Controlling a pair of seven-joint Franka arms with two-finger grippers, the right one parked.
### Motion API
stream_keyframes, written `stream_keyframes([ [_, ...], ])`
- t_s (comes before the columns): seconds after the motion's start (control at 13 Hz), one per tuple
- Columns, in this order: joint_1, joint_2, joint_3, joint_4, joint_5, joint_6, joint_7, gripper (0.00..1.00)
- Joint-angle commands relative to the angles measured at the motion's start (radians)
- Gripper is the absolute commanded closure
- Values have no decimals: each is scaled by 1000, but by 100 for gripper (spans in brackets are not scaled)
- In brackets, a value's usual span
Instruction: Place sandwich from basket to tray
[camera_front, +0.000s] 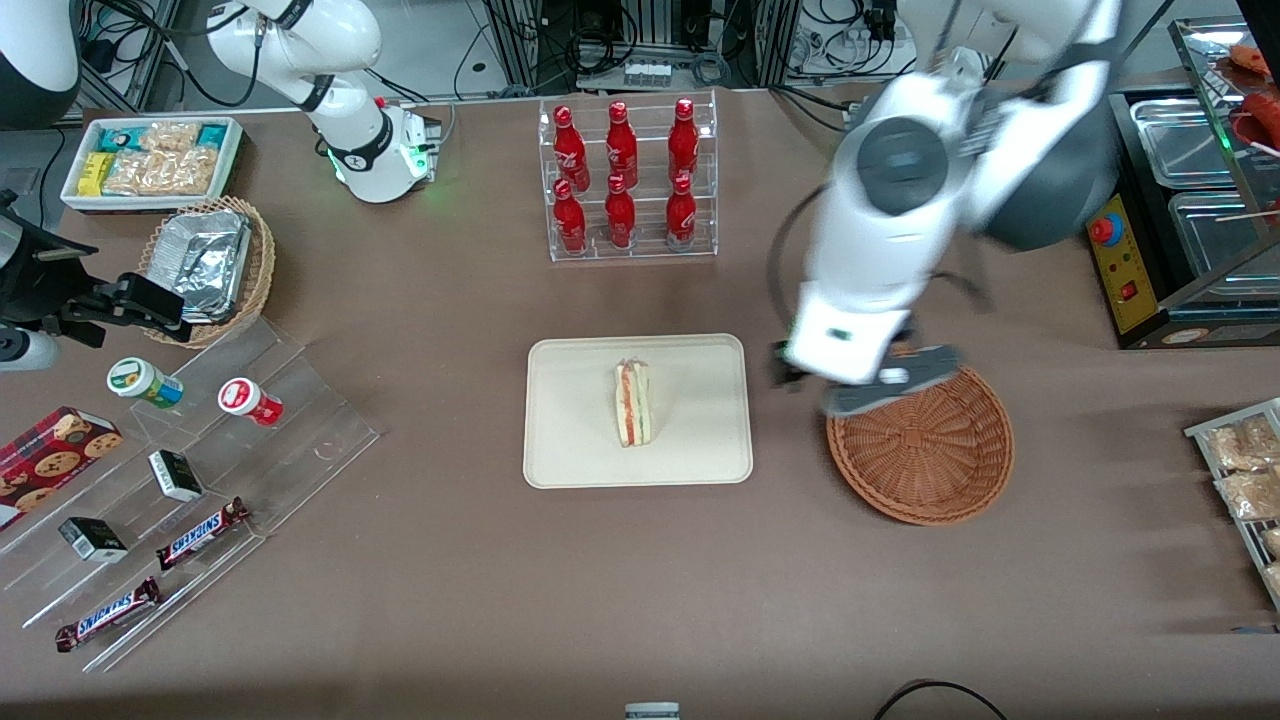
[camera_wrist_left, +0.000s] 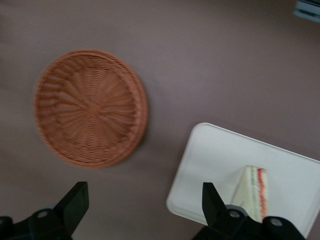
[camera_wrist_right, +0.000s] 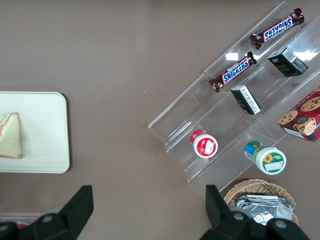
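Observation:
The sandwich (camera_front: 632, 403), a white wedge with pink and green filling, lies on the middle of the cream tray (camera_front: 570, 430). The reddish-brown wicker basket (camera_front: 930, 450) stands beside the tray, toward the working arm's end, with nothing in it. My gripper (camera_front: 850, 390) hangs above the basket's rim on the tray's side. It is open with nothing between its fingers. In the left wrist view the gripper (camera_wrist_left: 144, 190) spans bare table between the basket (camera_wrist_left: 90, 107) and the tray (camera_wrist_left: 225, 160), where the sandwich (camera_wrist_left: 252, 192) rests.
A clear rack of red bottles (camera_front: 628, 180) stands farther from the camera than the tray. Toward the parked arm's end are an acrylic stepped shelf of snacks (camera_front: 200, 480), a tan basket with foil containers (camera_front: 205, 265) and a white snack bin (camera_front: 150, 160). A counter appliance (camera_front: 1180, 250) stands at the working arm's end.

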Motion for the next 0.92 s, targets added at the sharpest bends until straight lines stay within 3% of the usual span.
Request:
stream_keyframes([
  [0.0,107,-93,-14,-65,-25,-71,163,0],
  [0.23,265,-198,-14,-121,-77,-161,433,0],
  [0.46,371,-330,-12,-262,-80,-151,602,0],
  [0.62,446,-373,-12,-293,-78,-195,807,0],
  [0.85,459,-369,-12,-266,-77,-200,828,0],
])
